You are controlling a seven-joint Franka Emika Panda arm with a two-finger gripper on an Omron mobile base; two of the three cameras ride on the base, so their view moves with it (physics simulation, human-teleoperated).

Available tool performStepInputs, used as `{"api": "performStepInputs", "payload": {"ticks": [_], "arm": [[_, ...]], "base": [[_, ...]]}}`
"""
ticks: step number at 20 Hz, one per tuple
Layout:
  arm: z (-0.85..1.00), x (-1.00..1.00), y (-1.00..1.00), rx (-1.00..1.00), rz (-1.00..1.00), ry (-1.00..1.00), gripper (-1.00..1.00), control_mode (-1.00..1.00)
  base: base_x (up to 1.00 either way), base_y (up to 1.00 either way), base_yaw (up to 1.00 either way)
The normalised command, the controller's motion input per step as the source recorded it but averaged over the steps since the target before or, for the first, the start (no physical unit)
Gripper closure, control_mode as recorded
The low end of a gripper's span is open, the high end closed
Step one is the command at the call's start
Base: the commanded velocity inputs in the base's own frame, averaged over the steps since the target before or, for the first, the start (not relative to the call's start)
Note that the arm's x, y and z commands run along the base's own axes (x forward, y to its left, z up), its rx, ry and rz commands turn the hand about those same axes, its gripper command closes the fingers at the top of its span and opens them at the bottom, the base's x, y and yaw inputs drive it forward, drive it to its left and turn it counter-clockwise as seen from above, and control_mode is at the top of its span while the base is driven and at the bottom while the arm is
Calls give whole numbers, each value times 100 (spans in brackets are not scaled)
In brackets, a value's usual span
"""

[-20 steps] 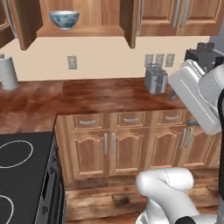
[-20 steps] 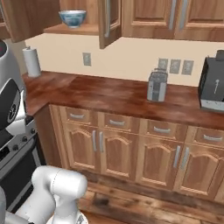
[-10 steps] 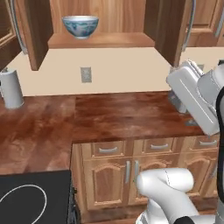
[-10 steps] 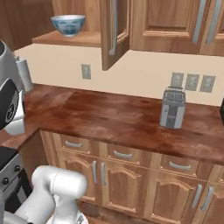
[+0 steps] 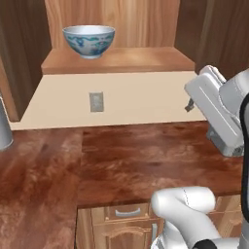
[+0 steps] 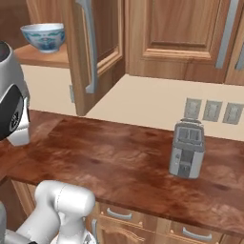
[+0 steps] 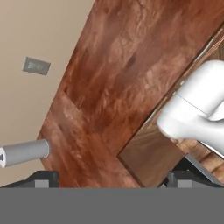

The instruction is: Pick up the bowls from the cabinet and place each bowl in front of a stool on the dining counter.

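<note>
A white bowl with a blue floral pattern (image 5: 89, 41) (image 6: 44, 36) stands upright on the shelf of the open wall cabinet (image 5: 116, 61). The cabinet door (image 6: 81, 71) hangs open, its long grey handle (image 6: 89, 47) facing me. My arm's white hand (image 5: 214, 112) hovers over the wall counter, lower than the shelf and to the right of the bowl. In the hand view the gripper (image 7: 113, 179) is open, its fingertips (image 7: 43, 178) wide apart with nothing between them, looking down at the counter. The stool and the dining counter are out of view.
The reddish-brown wall counter (image 5: 121, 160) runs under the cabinet. A grey toaster (image 6: 187, 148) stands on it to the right. A paper towel roll (image 5: 2, 129) (image 7: 24, 152) stands at the left. A wall outlet (image 5: 96, 102) sits below the shelf.
The whole picture has shifted: the base has driven closer to the open cabinet, so the bowl and shelf show larger and more central. The gripper has stayed open.
</note>
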Motion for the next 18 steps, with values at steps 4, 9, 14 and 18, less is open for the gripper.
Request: {"api": "performStepInputs", "payload": {"ticks": [4, 9, 14, 18], "arm": [[0, 0, 0, 0, 0, 0, -100, 100], [-5, 12, 60, -1, 0, 0, -100, -100], [10, 21, 94, 0, 0, -7, -100, -100], [33, 58, 32, 4, 0, -3, -100, -100]], "base": [[46, 35, 0], [4, 11, 0], [0, 0, 0], [0, 0, 0]]}}
